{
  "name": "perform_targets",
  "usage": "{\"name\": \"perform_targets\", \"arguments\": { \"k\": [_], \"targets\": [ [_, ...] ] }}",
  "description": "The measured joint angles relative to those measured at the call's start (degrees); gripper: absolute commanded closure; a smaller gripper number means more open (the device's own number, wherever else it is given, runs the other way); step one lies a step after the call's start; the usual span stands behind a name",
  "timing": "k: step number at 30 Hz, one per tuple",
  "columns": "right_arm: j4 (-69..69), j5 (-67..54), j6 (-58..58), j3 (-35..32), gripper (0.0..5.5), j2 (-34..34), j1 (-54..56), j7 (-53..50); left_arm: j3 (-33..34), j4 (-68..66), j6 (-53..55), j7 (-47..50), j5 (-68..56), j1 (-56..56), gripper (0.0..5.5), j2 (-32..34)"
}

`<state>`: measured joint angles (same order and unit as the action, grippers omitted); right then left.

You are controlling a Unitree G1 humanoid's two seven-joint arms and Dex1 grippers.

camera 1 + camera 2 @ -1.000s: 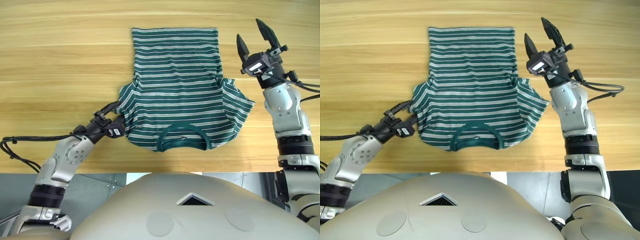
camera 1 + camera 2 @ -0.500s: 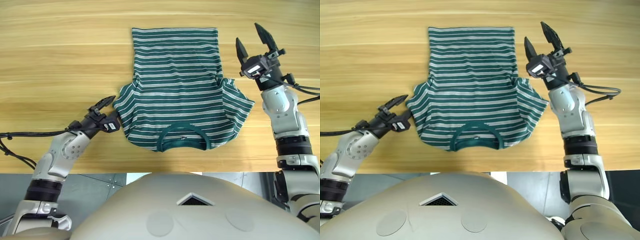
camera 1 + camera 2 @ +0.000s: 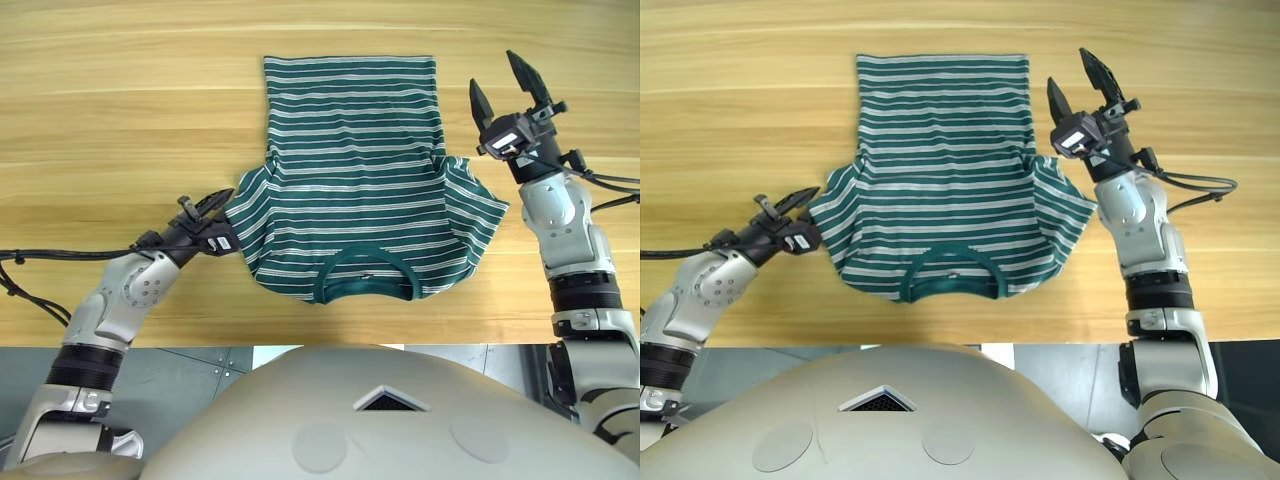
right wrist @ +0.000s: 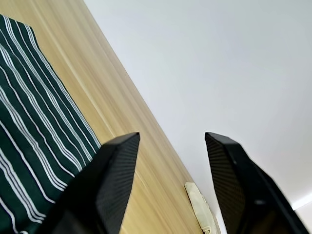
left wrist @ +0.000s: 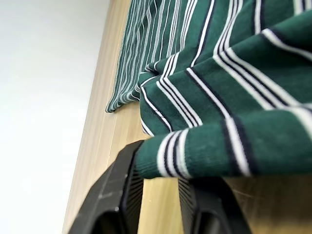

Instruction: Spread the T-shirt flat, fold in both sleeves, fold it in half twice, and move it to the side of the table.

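The T-shirt (image 3: 350,180), dark green with thin white stripes, lies on the bench (image 3: 120,100) straight in front of me, its collar (image 3: 367,275) at the near edge and its hem (image 3: 350,62) at the far end. The body lies mostly flat, with some puckering around the shoulders. The left sleeve (image 3: 250,200) is drawn out sideways to a point, and my left jaws are closing on its cuff, low over the wood just beside the shirt. In the left wrist view the striped cuff (image 5: 195,156) sits between my two black fingers (image 5: 122,195), with the rest of the cloth running away along the bench. The right sleeve (image 3: 475,205) lies loose and a little rumpled, spread toward my right. My right jaws are spread wide and grip nothing. They are raised above the bench just beyond that sleeve, close by the shirt's right side, tips pointing away from me.
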<state>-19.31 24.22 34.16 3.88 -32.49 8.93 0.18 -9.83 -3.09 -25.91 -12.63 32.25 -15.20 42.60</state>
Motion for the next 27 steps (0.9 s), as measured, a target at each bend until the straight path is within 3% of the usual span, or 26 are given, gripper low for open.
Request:
{"name": "perform_targets", "arguments": {
  "k": [11,18,27],
  "targets": [
    [-1.24,0.00,0.14,0.01,3.04,-0.01,0.00,-0.33,-0.11,0.23,-0.49,0.35,-3.93,-0.14,5.49,-0.49],
    [-2.94,0.00,0.30,-0.01,3.04,-0.03,0.03,-1.42,-1.02,-0.05,-2.90,2.70,-7.64,-1.31,5.49,-3.83],
    [-3.91,0.03,1.06,0.03,3.04,-0.04,-0.01,-2.80,4.26,1.40,0.79,7.05,-6.14,-7.36,3.91,-3.58]
  ]
}}
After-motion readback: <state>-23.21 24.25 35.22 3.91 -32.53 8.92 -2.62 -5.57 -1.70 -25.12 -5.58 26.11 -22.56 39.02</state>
